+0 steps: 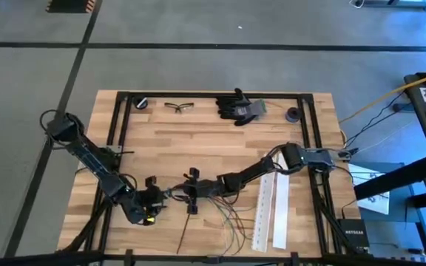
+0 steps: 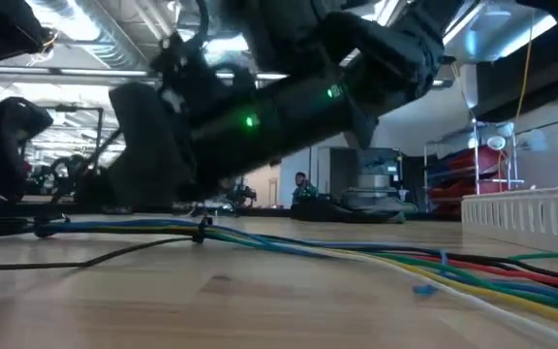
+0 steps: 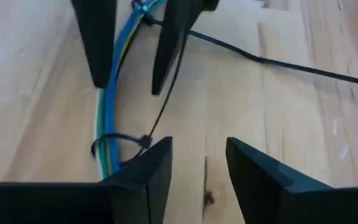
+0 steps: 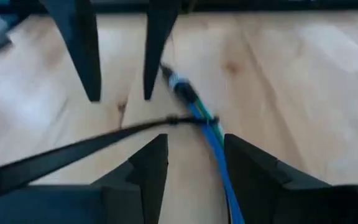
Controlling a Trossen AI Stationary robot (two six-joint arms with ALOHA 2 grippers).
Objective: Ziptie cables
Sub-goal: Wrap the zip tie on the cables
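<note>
A: Left gripper [image 3: 197,171] is seen with fingers parted, nothing held; cables [image 3: 107,118] lie just beside one fingertip, already looped by a zip tie [image 3: 143,142].

B: Right gripper [image 4: 194,168] is also spread and empty, facing it. The tie's tail should be pinched close to the head, then pulled straight.

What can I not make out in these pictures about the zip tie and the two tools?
- High view: the zip tie on the cables is too small to see.
- Low view: left tool and right tool are each a dark blurred mass.
- Right wrist view: the cables' end is blurred.
</note>
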